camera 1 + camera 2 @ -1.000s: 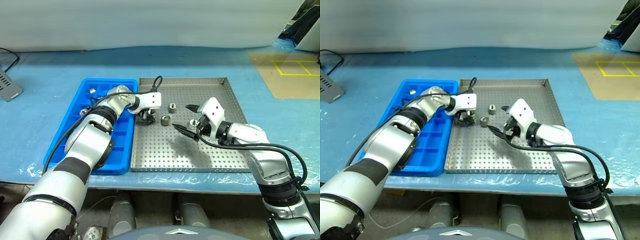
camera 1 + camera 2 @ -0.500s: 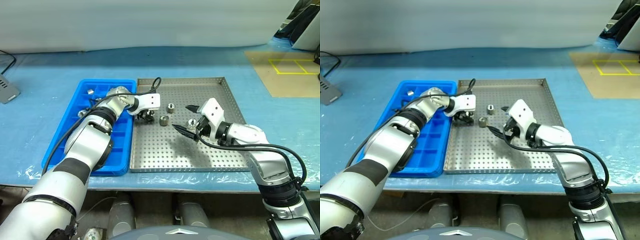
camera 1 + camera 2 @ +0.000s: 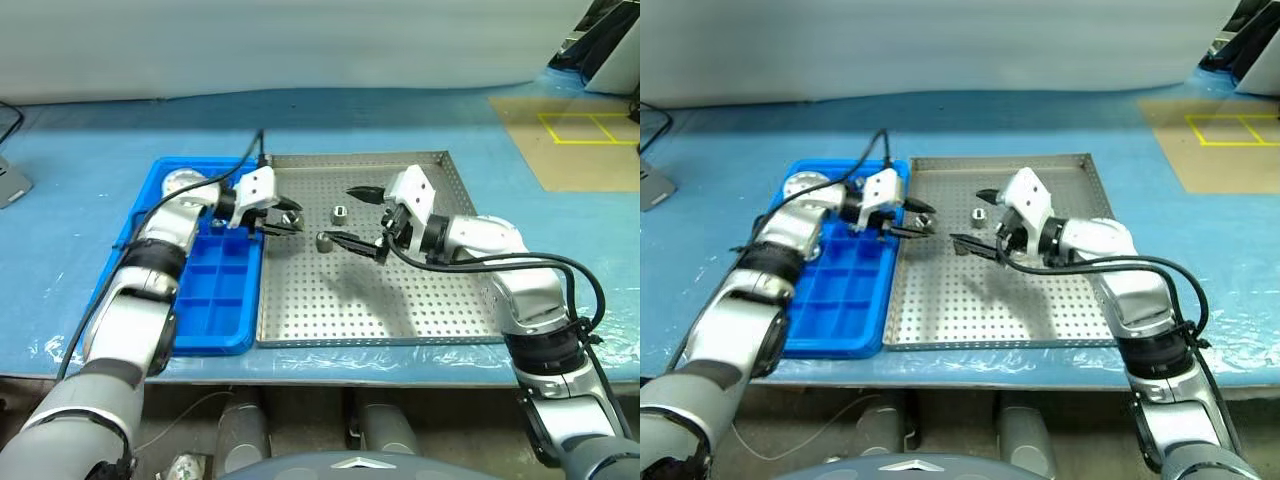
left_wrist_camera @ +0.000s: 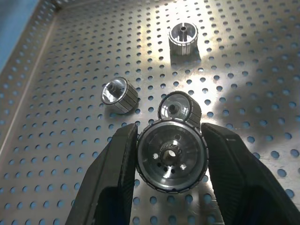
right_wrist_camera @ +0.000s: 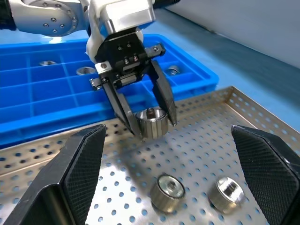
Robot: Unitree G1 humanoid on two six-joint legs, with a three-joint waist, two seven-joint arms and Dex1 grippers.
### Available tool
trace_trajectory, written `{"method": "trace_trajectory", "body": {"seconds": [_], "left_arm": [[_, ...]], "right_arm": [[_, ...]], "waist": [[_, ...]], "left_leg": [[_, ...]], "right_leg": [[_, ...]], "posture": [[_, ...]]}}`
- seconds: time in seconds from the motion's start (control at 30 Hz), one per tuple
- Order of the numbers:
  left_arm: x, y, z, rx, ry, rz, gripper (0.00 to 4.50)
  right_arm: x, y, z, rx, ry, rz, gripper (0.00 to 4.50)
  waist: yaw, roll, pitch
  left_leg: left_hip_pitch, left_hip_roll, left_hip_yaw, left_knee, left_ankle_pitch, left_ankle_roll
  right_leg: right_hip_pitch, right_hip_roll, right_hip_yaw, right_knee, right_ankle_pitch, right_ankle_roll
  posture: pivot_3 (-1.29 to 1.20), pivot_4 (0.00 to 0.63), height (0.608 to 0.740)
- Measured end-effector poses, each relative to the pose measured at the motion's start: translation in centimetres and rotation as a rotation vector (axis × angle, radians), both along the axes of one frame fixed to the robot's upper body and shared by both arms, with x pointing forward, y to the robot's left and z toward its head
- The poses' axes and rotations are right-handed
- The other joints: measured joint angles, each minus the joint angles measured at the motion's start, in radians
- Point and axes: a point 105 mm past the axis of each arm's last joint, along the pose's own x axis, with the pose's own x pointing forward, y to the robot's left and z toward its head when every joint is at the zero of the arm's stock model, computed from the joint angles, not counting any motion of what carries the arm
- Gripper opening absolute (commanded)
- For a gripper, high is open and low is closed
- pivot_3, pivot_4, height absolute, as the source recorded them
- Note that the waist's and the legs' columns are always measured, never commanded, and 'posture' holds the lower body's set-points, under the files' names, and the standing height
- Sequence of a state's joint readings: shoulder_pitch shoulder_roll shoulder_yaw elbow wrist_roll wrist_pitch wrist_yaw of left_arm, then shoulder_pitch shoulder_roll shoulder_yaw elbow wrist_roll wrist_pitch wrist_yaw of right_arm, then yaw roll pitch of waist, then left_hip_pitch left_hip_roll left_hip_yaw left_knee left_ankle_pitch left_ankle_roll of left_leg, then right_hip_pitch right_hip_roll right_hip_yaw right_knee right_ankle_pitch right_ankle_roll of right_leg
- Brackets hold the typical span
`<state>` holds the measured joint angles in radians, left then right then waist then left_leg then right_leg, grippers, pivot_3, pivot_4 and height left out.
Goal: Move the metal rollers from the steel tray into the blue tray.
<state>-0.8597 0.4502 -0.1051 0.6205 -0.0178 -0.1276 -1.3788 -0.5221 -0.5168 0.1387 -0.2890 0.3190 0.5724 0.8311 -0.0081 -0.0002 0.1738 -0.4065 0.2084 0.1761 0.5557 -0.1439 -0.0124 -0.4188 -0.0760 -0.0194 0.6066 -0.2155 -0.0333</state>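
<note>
The left pincer, clenched on one roller above the steel tray's left edge beside the blue tray, risked dropping it short, while the right pincer gaped.

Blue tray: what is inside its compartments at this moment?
In the blue tray, several metal rollers lie in separate compartments. The left gripper, shut on another roller, hides some compartments.
</note>
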Motion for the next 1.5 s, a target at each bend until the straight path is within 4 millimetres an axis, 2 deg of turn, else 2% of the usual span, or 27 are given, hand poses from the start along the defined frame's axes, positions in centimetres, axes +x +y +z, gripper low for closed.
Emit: {"method": "trace_trajectory", "body": {"seconds": [0.13, 0.27, 0.43, 0.57, 0.77, 0.93, 1.13, 1.3, 1.43, 1.5], "left_arm": [[-2.1, 1.8, 1.6, -0.084, -0.017, 0.121, 2.17], [-3.3, 4.0, 2.6, -0.132, -0.051, 0.289, 2.17], [-5.6, 6.8, 1.1, -0.148, -0.008, 0.473, 2.17], [-9.4, 8.9, 0.0, -0.124, 0.008, 0.578, 2.17], [-13.1, 11.0, -0.9, -0.099, 0.037, 0.717, 2.17], [-13.8, 11.9, -0.2, -0.119, 0.019, 0.795, 2.17], [-13.7, 12.5, -1.3, -0.138, 0.033, 0.879, 2.17], [-13.8, 12.2, -3.3, -0.113, 0.096, 0.884, 2.17], [-13.7, 12.5, -3.8, -0.102, 0.095, 0.888, 2.17], [-13.3, 12.4, -3.9, -0.108, 0.088, 0.883, 2.61]], "right_arm": [[0.9, 1.4, 0.6, -0.007, 0.005, 0.097, 4.5], [1.0, 4.3, 1.1, -0.005, 0.004, 0.254, 4.5], [0.8, 6.8, 1.1, -0.003, 0.018, 0.403, 4.5], [0.3, 9.0, 1.3, 0.014, 0.029, 0.519, 4.5], [0.1, 10.7, 1.2, 0.009, 0.005, 0.604, 4.5], [-0.4, 11.3, 1.2, 0.006, 0.003, 0.665, 4.5], [-1.2, 12.0, 0.7, -0.01, 0.017, 0.725, 4.5], [-1.1, 11.9, 0.6, -0.021, 0.014, 0.717, 4.5], [-0.8, 11.5, 0.3, -0.027, 0.018, 0.691, 4.5], [-0.5, 11.3, 0.1, -0.037, 0.019, 0.673, 4.5]], "waist": [[0.019, 0.001, 0.001], [0.047, 0.001, 0.001], [0.088, 0.001, 0.001], [0.116, 0.0, 0.001], [0.17, 0.0, 0.001], [0.216, 0.0, 0.001], [0.233, 0.0, 0.001], [0.24, 0.0, 0.001], [0.241, 0.0, 0.001], [0.241, 0.001, 0.001]], "left_leg": [[0.0, 0.003, 0.0, -0.002, 0.002, -0.003], [0.002, 0.003, -0.001, -0.008, 0.006, -0.009], [-0.001, 0.003, -0.002, -0.012, 0.006, -0.01], [-0.004, 0.003, -0.003, -0.013, 0.006, -0.01], [-0.004, 0.005, -0.004, -0.013, 0.006, -0.011], [-0.001, 0.006, -0.006, -0.014, 0.007, -0.011], [-0.003, 0.006, -0.012, -0.014, 0.007, -0.012], [-0.003, 0.006, -0.013, -0.014, 0.007, -0.012], [-0.002, 0.006, -0.013, -0.014, 0.007, -0.012], [-0.002, 0.006, -0.013, -0.014, 0.007, -0.013]], "right_leg": [[-0.001, 0.0, -0.001, 0.001, 0.0, 0.0], [-0.002, 0.0, -0.002, 0.002, 0.0, -0.001], [-0.005, 0.001, -0.005, 0.001, -0.002, -0.003], [-0.007, 0.001, -0.008, 0.0, -0.003, -0.004], [-0.006, 0.001, -0.008, 0.001, -0.004, -0.004], [-0.005, 0.001, -0.007, 0.002, -0.004, -0.003], [-0.007, 0.001, -0.006, 0.001, -0.005, -0.003], [-0.007, 0.002, -0.006, 0.001, -0.005, -0.003], [-0.007, 0.002, -0.006, 0.002, -0.005, -0.003], [-0.007, 0.002, -0.006, 0.002, -0.004, -0.003]], "posture": [[-0.03, 0.15, 0.74], [0.15, 0.15, 0.74], [0.28, 0.15, 0.74], [0.37, 0.15, 0.74], [0.47, 0.15, 0.74], [0.5, 0.15, 0.74], [0.49, 0.15, 0.74], [0.45, 0.15, 0.74], [0.42, 0.15, 0.74], [0.41, 0.15, 0.74]]}}
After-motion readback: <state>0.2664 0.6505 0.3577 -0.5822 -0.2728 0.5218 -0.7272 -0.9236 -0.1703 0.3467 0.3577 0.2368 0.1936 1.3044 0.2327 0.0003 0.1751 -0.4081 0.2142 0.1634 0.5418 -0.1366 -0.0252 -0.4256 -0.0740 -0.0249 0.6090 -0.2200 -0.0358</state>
